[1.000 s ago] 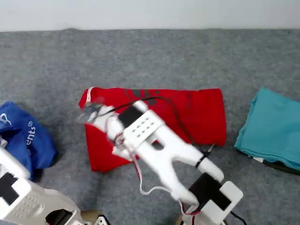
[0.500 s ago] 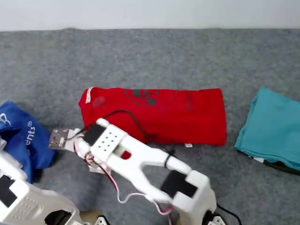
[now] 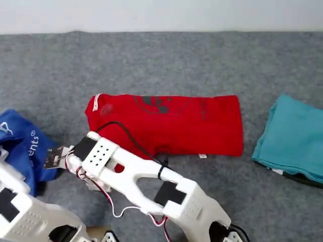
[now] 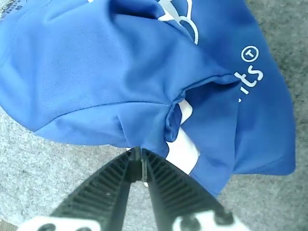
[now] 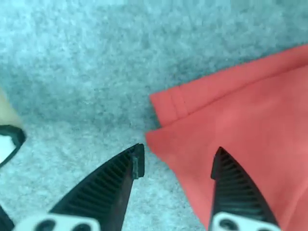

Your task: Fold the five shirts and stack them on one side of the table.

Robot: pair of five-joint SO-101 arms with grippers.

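Red shirt (image 3: 166, 123) flat on grey table (image 3: 161, 60), folded into long strip, not yet folded short. Right gripper (image 5: 178, 161) partly open, jaws straddling red shirt's end corner, nothing held. Blue shirt (image 4: 144, 72) crumpled just beyond that same end; left gripper (image 4: 140, 159) closed at its hem, pinch on cloth unclear. Teal shirt (image 3: 292, 138) folded, well apart past red shirt's opposite end, atop darker garment (image 3: 303, 179): stack seemingly begun. Likely under half done.
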